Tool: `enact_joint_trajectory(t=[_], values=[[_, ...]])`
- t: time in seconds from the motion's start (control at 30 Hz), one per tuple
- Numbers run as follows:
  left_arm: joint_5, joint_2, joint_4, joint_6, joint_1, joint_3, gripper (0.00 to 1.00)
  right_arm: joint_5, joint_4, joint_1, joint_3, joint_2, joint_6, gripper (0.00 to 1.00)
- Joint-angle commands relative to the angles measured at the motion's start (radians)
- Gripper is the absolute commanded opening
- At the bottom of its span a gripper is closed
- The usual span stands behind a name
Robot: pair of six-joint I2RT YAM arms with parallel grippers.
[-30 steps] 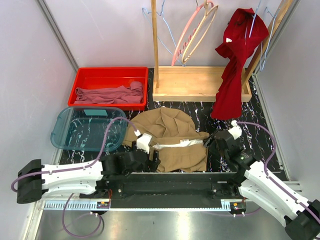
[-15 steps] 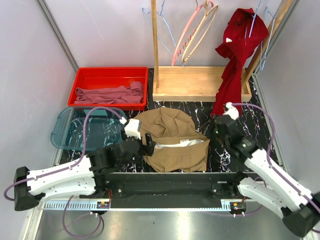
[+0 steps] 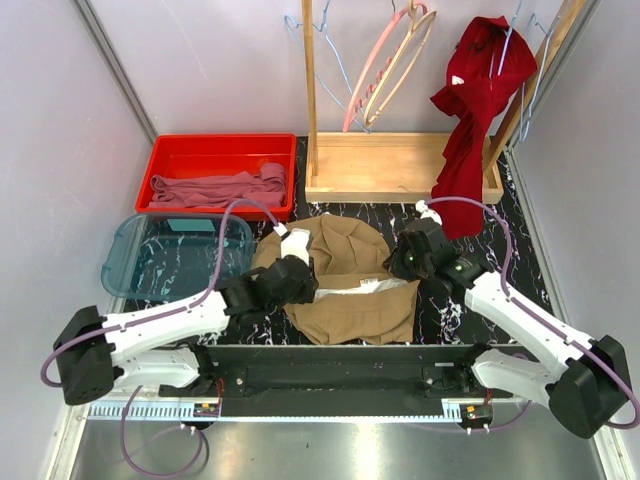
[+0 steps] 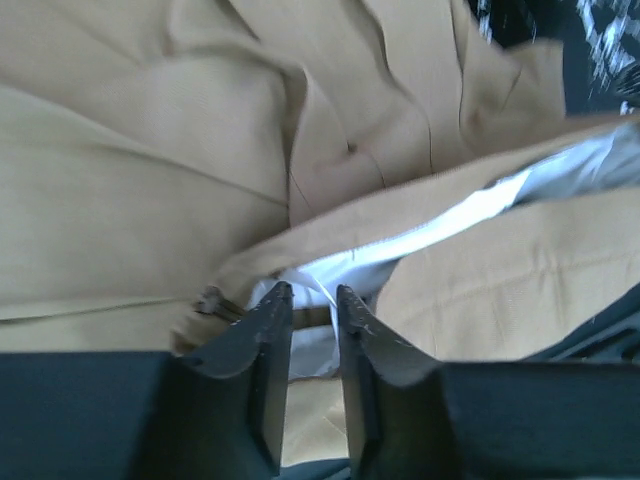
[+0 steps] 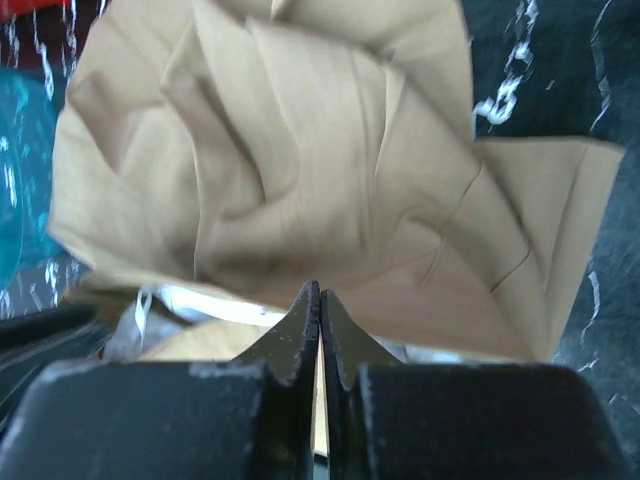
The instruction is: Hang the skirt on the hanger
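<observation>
Skirt of tan, soft pleated cloth (image 3: 345,290) lies crumpled on the black white-veined table (image 3: 430,325), just toward 6 o'clock of the top view's middle, its white lining showing as a pale strip across it. It is not on any hanger.

The left gripper (image 3: 300,275) sits at the skirt's 9 o'clock edge. From its wrist camera the left gripper (image 4: 314,290) has its jaws drawn in to a narrow gap, with the white lining at the waist edge visible between the tips.

The right gripper (image 3: 402,265) is at the skirt's 2 o'clock edge. In its own view the right gripper (image 5: 320,290) has its fingers pressed together with no gap at the tips, which hover above a fold of the tan cloth. No cloth is pinched there.

The thin light-blue wire hanger (image 3: 335,72) hangs at 12 o'clock on the pale wooden rack (image 3: 400,190), well apart from the skirt. Beside it toward 1 o'clock hang a thick pink hanger (image 3: 375,65) and a pale wooden hanger (image 3: 405,60). A dark red garment (image 3: 475,120) droops from the rack at 2 o'clock.

At 10 o'clock a red plastic tray (image 3: 160,165) holds a mauve-pink cloth (image 3: 215,190). A clear teal plastic tub (image 3: 115,265) stands at 9 o'clock, just beside the skirt.
</observation>
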State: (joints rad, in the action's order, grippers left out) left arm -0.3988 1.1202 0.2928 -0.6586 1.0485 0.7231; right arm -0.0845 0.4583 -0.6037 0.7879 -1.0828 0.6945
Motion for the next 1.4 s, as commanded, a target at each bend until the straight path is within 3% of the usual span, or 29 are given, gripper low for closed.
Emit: enact_joint_trajectory(t=[0.0, 0.4, 0.63, 0.77, 0.83, 1.07, 1.1, 1.37], values=[[0.121, 0.038, -0.041, -0.036, -0.004, -0.005, 0.24, 0.072, -0.015, -0.011, -0.059, 0.067, 0.026, 0.05], [0.164, 0.064, -0.052, -0.076, -0.004, -0.083, 0.15, 0.060, 0.025, -0.011, -0.168, 0.072, 0.063, 0.08], [0.235, 0.081, -0.090, -0.104, -0.002, -0.159, 0.03, 0.000, 0.062, -0.011, -0.196, 0.110, 0.089, 0.11], [0.261, 0.089, -0.100, -0.090, 0.002, -0.172, 0.00, -0.012, 0.060, -0.011, -0.156, 0.086, 0.082, 0.20], [0.261, 0.078, -0.092, -0.070, 0.002, -0.156, 0.00, -0.027, 0.068, -0.010, -0.115, 0.067, 0.066, 0.34], [0.216, 0.035, -0.026, 0.000, 0.004, -0.056, 0.30, -0.187, 0.123, -0.008, 0.291, -0.067, -0.125, 0.63], [0.210, 0.026, -0.005, 0.007, 0.004, -0.033, 0.39, -0.201, 0.123, -0.001, 0.341, -0.089, -0.145, 0.64], [0.147, -0.063, 0.084, 0.053, 0.004, 0.053, 0.74, -0.190, 0.025, 0.048, 0.798, -0.281, -0.386, 0.67]])
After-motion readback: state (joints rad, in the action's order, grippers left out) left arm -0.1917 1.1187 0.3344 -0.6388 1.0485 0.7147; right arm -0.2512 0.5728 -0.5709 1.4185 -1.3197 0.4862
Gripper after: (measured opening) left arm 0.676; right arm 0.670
